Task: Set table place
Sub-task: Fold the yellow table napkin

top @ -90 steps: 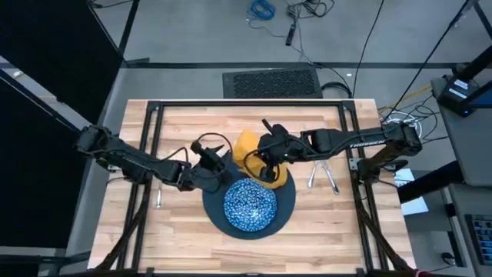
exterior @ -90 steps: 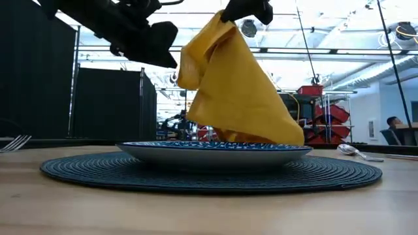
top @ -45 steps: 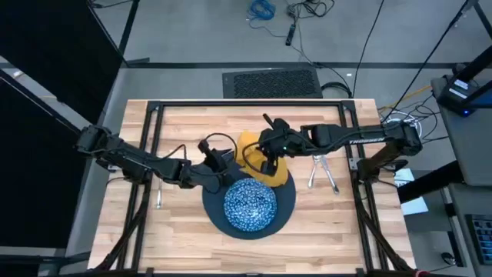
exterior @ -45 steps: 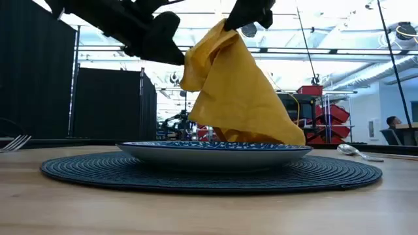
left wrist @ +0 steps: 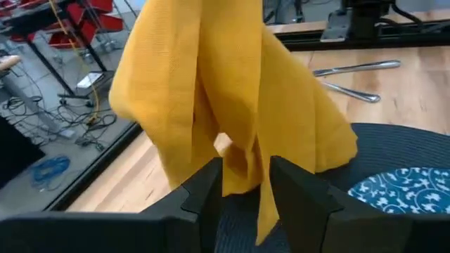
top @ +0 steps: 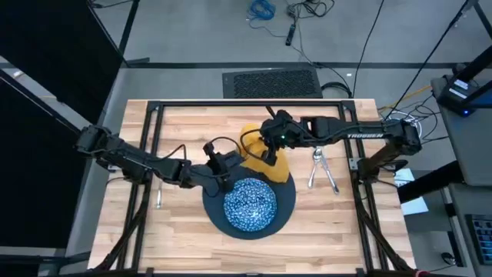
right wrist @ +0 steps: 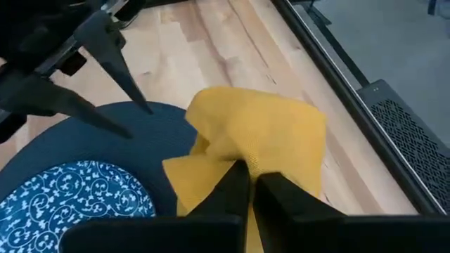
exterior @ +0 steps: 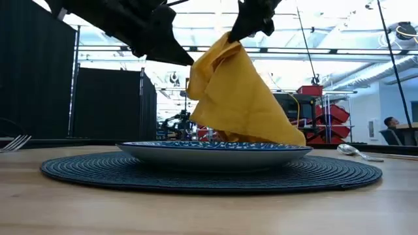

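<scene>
Napkin (top: 265,158) pinched above plate (top: 286,206) edge

white "TROSSEN" lettering (small), right arm (top: 361,137)

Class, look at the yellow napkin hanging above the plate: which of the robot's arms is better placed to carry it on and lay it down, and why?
The right. Its gripper is shut on the napkin, lifting it over the placemat. The left gripper is open, holding nothing.
</scene>
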